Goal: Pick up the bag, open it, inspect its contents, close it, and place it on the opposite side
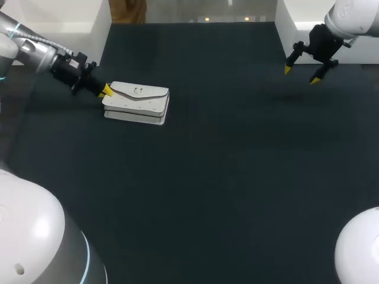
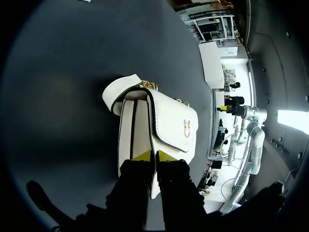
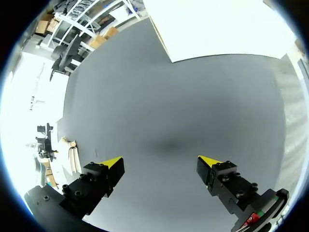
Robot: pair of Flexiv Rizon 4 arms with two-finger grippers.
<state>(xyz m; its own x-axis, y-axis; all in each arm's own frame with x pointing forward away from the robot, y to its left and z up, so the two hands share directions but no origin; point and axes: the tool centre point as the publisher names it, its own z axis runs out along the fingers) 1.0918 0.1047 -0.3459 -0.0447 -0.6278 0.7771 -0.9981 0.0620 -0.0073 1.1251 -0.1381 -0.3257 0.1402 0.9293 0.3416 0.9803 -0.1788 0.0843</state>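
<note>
So the white bag (image 1: 137, 102) is lying flat on the dark table (image 1: 225, 177), over on the left side toward the back, with its flap facing up. The left gripper (image 1: 105, 91) is pinching the bag's near end, both yellow tips squeezing its edge. Further back on the right, the right gripper (image 1: 301, 74) is hanging above the table, fingers spread wide and holding nothing.

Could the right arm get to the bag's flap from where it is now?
Probably yes. The right end effector hangs open across the table, nothing lies between it and the bag, and the flap faces up. The left end effector grips only one end of the bag.
</note>
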